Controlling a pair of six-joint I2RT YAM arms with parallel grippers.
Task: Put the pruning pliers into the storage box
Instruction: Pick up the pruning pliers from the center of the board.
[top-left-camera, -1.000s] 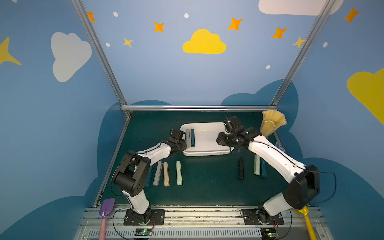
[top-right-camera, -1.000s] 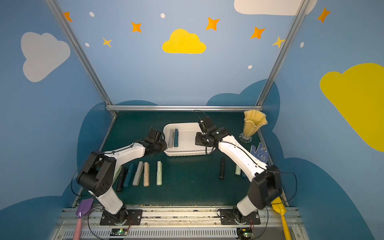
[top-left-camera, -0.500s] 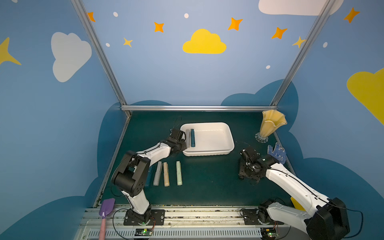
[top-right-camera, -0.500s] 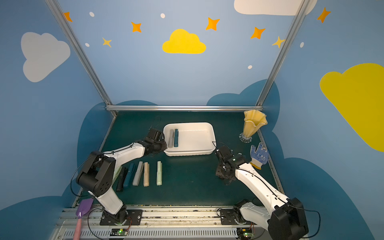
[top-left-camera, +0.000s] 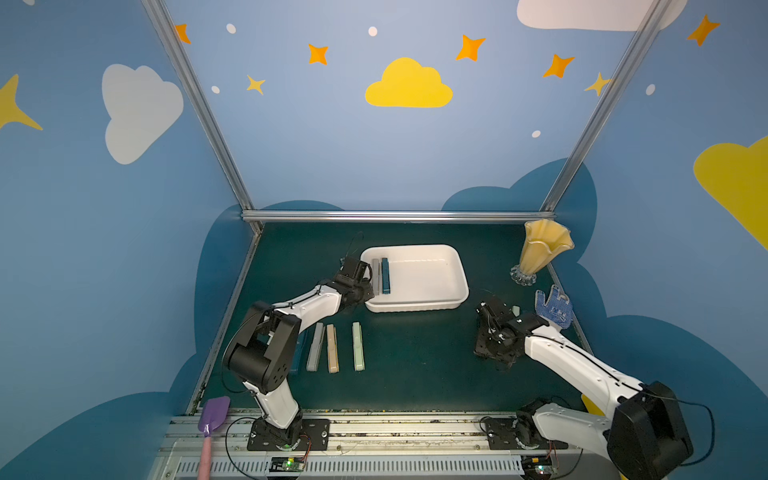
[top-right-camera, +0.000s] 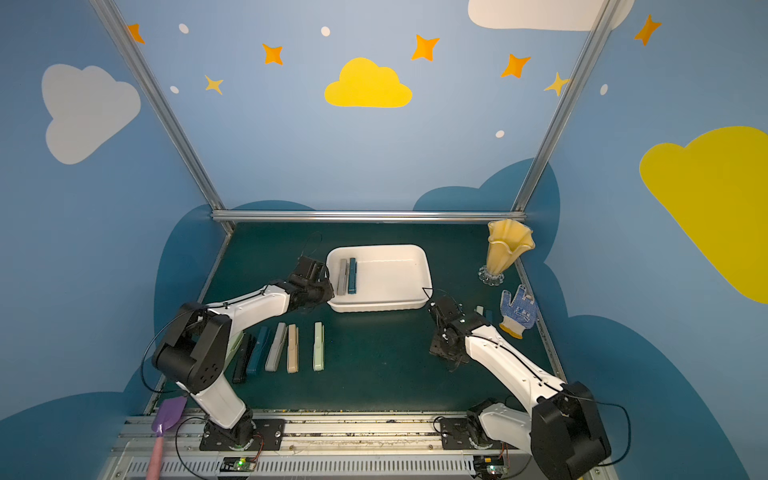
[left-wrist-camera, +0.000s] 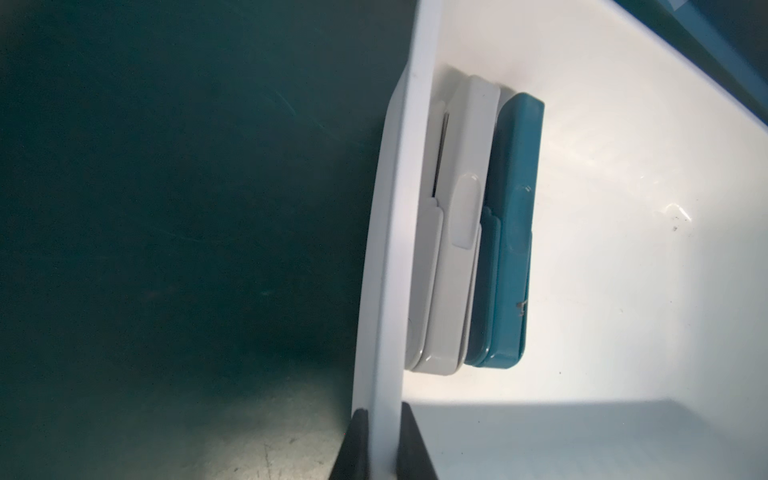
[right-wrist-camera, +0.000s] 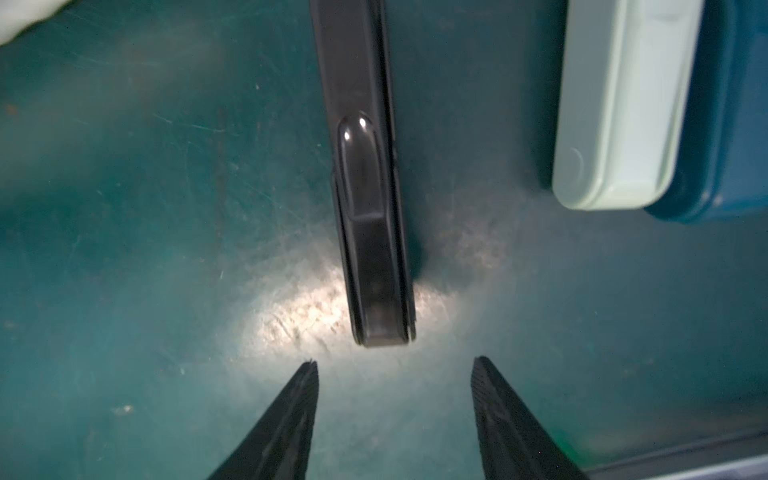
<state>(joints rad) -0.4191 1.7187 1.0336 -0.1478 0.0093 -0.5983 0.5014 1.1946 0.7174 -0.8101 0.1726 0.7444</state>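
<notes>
Brings right gripper (right-wrist-camera: 395, 365) off the storage box (top-left-camera: 415, 305) since a second ago, down beside black pruning pliers (right-wrist-camera: 365, 208) on the mat (right-wrist-camera: 124, 249); jaws well apart, empty. Keeps left gripper (left-wrist-camera: 380, 415) pinched on box rim; grey pliers (left-wrist-camera: 453, 232), teal pliers (left-wrist-camera: 511, 232) inside.

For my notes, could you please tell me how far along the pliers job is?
Done: grey pliers and teal pliers lie in the storage box. In hand: left gripper pinches its rim; right gripper hangs open over the black pliers. Left: that one and the others on the mat.
</notes>
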